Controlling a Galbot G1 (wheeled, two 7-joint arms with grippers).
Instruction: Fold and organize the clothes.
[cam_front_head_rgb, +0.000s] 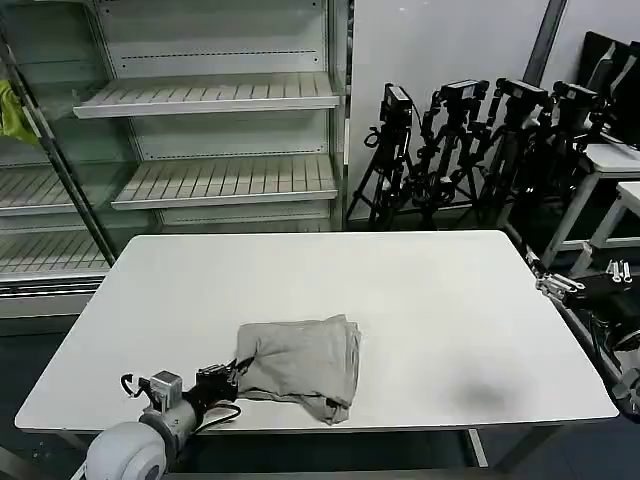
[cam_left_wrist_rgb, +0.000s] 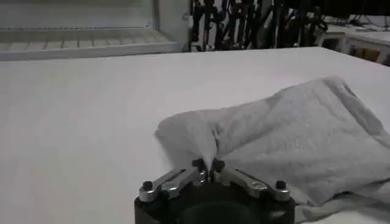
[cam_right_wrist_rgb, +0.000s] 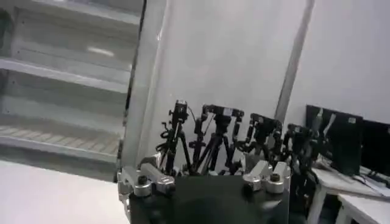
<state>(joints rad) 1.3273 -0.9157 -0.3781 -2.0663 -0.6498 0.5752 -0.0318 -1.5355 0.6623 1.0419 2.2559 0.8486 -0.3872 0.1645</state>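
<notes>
- Nearest the robot, the left gripper (cam_front_head_rgb: 232, 378) sits low at the front edge of the white table (cam_front_head_rgb: 430, 300), its jaws clenched on the near-left corner of the grey T-shirt (cam_front_head_rgb: 305, 363); in the left wrist view the fingertips (cam_left_wrist_rgb: 199, 164) meet on a pinched ridge of cloth
- The T-shirt lies just beyond that gripper, near the table's front edge and left of its middle, bunched into a rough, compact rectangle with a loose fold hanging at its near-right corner
- Judging by that shape, folding looks well under way but not tidy: edges are uneven, and squaring up or a last fold seems left
- The right gripper (cam_front_head_rgb: 560, 286) hangs off the table's right edge, well apart from the shirt; its fingers (cam_right_wrist_rgb: 141, 182) stand spread and released, holding nothing
- Beyond the table's far edge stand bare shelves (cam_front_head_rgb: 215, 95) and a cluster of camera tripods (cam_front_head_rgb: 450, 150)
</notes>
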